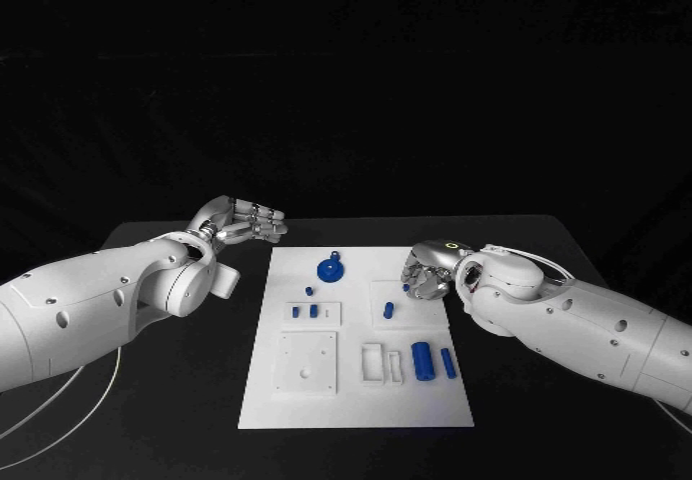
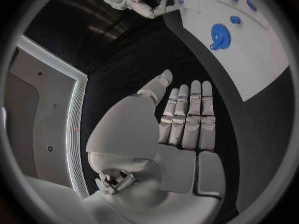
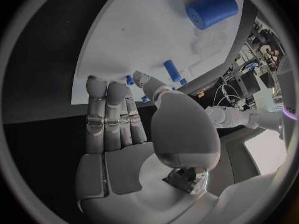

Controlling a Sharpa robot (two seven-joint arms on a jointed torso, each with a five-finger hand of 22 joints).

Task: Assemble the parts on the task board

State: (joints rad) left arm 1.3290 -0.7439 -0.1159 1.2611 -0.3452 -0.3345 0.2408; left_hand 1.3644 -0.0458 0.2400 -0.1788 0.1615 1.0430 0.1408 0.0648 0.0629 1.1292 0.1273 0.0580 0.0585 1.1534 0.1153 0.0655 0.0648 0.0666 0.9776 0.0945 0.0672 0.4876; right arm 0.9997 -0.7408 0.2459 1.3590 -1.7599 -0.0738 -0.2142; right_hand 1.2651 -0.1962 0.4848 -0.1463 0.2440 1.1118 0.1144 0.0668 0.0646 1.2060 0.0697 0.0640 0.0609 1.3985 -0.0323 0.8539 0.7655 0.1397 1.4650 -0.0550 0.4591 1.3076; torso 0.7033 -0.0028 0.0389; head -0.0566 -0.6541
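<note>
The white task board (image 1: 361,405) lies in the middle of the black table. On it are a blue gear (image 1: 330,268) at the far end, small blue pegs (image 1: 304,311) and another peg (image 1: 387,310) mid-board, and a thick blue cylinder (image 1: 423,360) beside a thinner one (image 1: 449,363) nearer me. My left hand (image 1: 245,222) hovers over the table off the board's far left corner, its fingers (image 2: 187,119) straight and holding nothing; the gear (image 2: 219,35) lies beyond them. My right hand (image 1: 427,276) is at the board's right edge, its fingers (image 3: 112,114) curled and holding nothing, near a peg (image 3: 171,69) and the thick cylinder (image 3: 212,9).
A square white fixture plate (image 1: 307,362) and a slotted white block (image 1: 382,362) sit on the board's near half. Black table (image 1: 173,420) surrounds the board on both sides. A thin cable (image 1: 58,400) runs under my left arm.
</note>
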